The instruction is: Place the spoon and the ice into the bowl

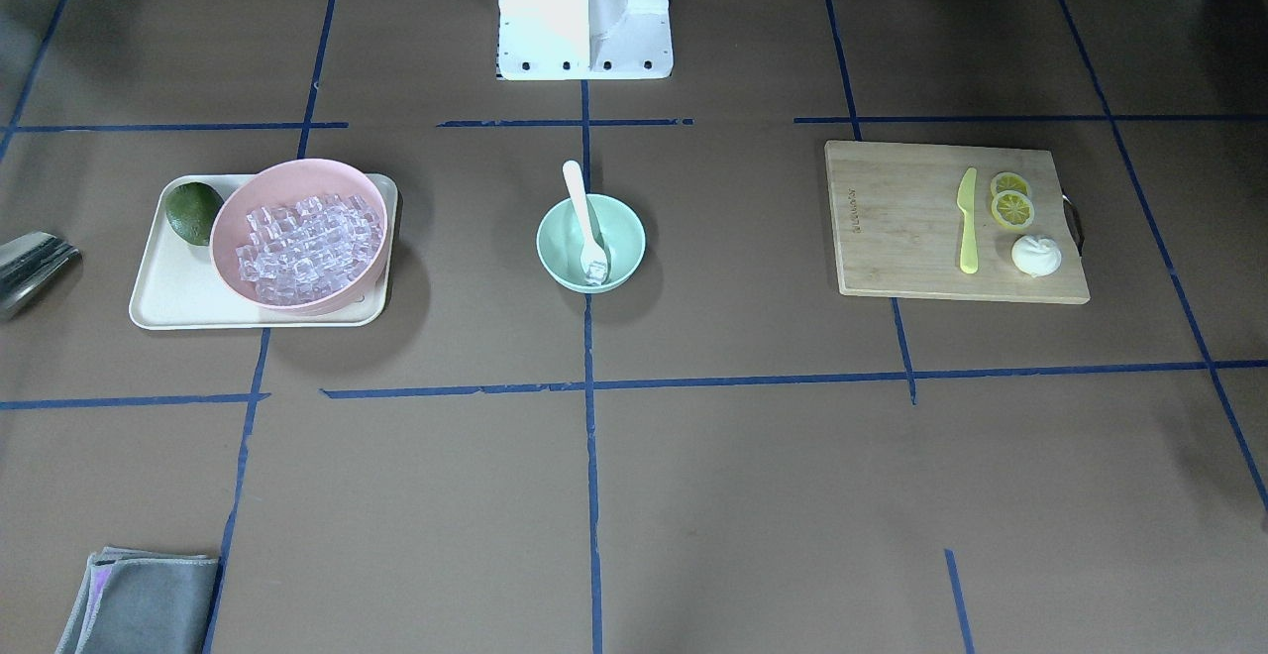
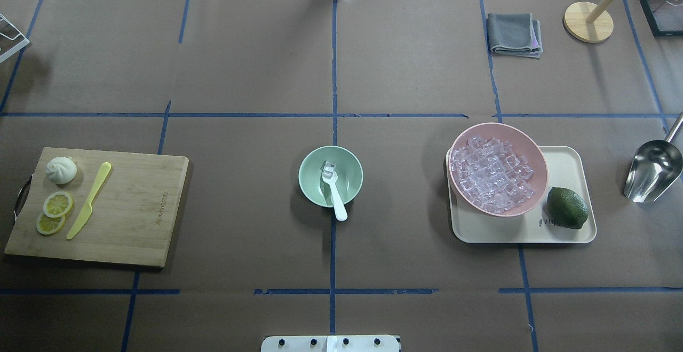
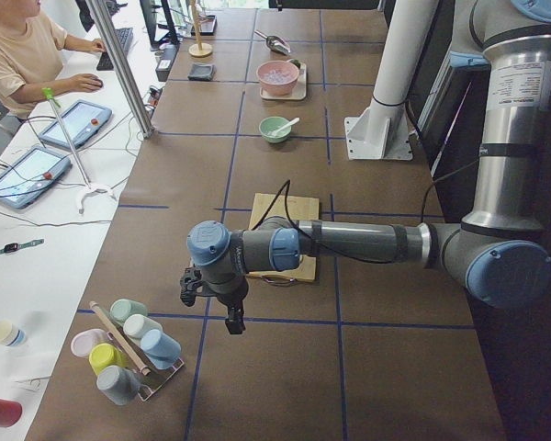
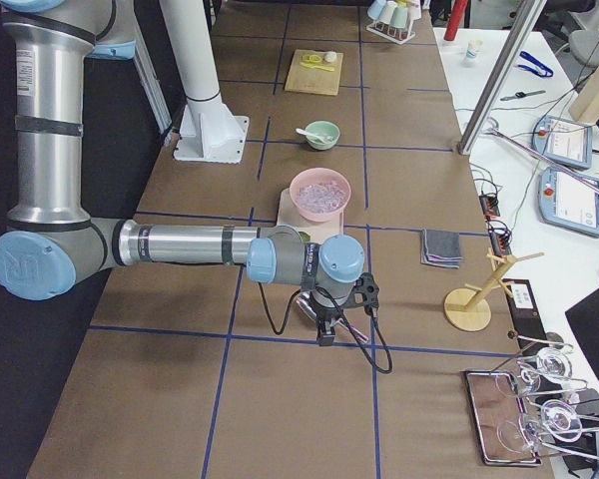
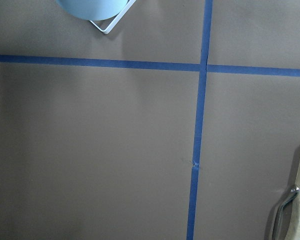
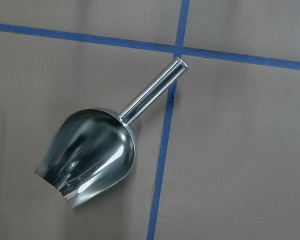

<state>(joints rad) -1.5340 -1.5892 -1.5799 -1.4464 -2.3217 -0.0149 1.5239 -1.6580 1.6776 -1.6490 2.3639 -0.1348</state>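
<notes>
The mint-green bowl (image 2: 351, 173) stands at the table's middle, also in the front view (image 1: 560, 238). The white spoon (image 2: 337, 202) lies with its scoop inside the bowl and its handle over the rim on the robot's side (image 1: 577, 193). A clear ice cube (image 2: 328, 169) sits on the scoop. More ice (image 2: 493, 176) fills the pink bowl (image 2: 541, 152). My left gripper (image 3: 231, 317) hangs past the cutting board at the table's left end. My right gripper (image 4: 324, 334) hangs over the metal scoop (image 6: 90, 152). Both are open.
The pink bowl and a lime (image 2: 567, 208) sit on a cream tray (image 2: 573, 162). A cutting board (image 2: 133, 197) holds a yellow-green knife (image 2: 88, 201), lemon slices (image 2: 57, 204) and a white bun (image 2: 61, 170). A grey cloth (image 2: 513, 33) and a wooden stand (image 2: 588, 21) lie at the far right.
</notes>
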